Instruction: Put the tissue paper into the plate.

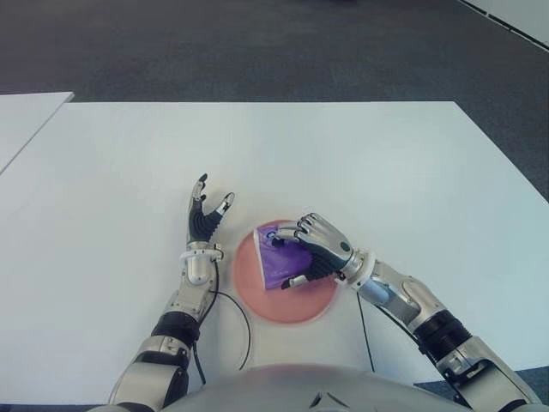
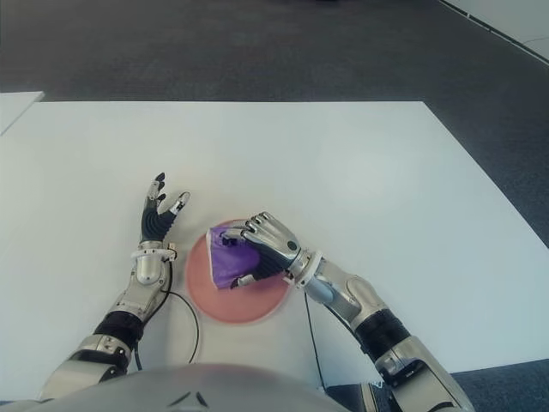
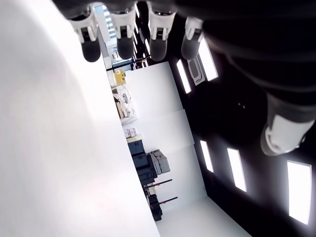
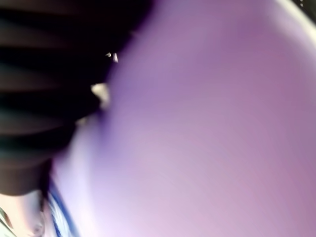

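Right hand (image 1: pixel 316 249) grasps the purple tissue-paper packet (image 1: pixel 281 264) over the round pink plate (image 1: pixel 296 307) at lower centre — release remains. Left hand (image 1: pixel 206 219), left of the plate, is spread and holds nothing.

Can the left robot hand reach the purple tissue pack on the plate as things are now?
Probably not cleanly. The left robot hand is open beside the pink plate, but the right robot hand is closed over the purple tissue pack, covering its right part.

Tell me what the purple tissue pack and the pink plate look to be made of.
Tissue paper pack, gripped by the right hand over the plate: probably thin plastic film wrap, since its purple surface looks smooth and faintly glossy. Plate: likely plastic or glazed ceramic; it shows flat, even pink with a smooth rim, and which of the two cannot be told.
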Controlling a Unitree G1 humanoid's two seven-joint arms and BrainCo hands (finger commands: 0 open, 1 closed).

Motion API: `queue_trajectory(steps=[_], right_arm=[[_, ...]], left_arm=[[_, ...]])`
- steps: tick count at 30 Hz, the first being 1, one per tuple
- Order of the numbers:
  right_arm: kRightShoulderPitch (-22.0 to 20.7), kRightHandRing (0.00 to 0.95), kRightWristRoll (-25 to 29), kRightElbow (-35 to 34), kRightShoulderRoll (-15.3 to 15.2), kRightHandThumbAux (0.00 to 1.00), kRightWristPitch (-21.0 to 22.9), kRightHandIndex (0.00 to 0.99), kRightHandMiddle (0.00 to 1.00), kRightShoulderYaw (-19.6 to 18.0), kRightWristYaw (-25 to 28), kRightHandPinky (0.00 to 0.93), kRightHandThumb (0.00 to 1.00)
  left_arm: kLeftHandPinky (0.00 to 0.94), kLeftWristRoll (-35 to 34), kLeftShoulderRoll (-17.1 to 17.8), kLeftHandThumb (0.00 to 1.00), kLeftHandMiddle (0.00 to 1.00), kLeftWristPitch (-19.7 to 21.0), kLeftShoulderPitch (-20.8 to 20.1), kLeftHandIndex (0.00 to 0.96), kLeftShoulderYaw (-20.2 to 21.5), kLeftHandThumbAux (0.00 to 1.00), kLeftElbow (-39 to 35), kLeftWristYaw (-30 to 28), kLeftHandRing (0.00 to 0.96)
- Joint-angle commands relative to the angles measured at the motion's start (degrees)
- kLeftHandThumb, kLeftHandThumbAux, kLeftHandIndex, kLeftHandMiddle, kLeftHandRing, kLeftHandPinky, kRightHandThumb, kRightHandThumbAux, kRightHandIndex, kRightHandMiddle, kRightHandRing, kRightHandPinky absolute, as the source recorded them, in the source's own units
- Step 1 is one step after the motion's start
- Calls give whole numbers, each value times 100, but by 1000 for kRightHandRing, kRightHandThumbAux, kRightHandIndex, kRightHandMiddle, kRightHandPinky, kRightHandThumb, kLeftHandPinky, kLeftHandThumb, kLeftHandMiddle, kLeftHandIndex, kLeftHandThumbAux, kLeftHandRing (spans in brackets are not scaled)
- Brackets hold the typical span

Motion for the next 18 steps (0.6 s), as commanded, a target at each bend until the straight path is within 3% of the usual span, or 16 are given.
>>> queue_trajectory(steps=[1, 9, 18], right_arm=[[-143, 641, 757, -406, -125, 698, 59, 418, 611, -185, 930, 623, 739], [-75, 594, 1531, -954, -64, 717, 225, 420, 624, -680, 1603, 549, 682], [-472, 579, 2301, -805, 650, 716, 470, 421, 619, -1152, 1684, 575, 684]], left_arm=[[0, 11, -45, 30, 0, 56, 401, 0, -43, 481, 519, -56, 0], [0, -34, -47, 41, 0, 38, 351, 0, -8, 498, 628, -59, 0], [0, -31, -7, 41, 0, 53, 276, 0, 0, 522, 725, -68, 0]])
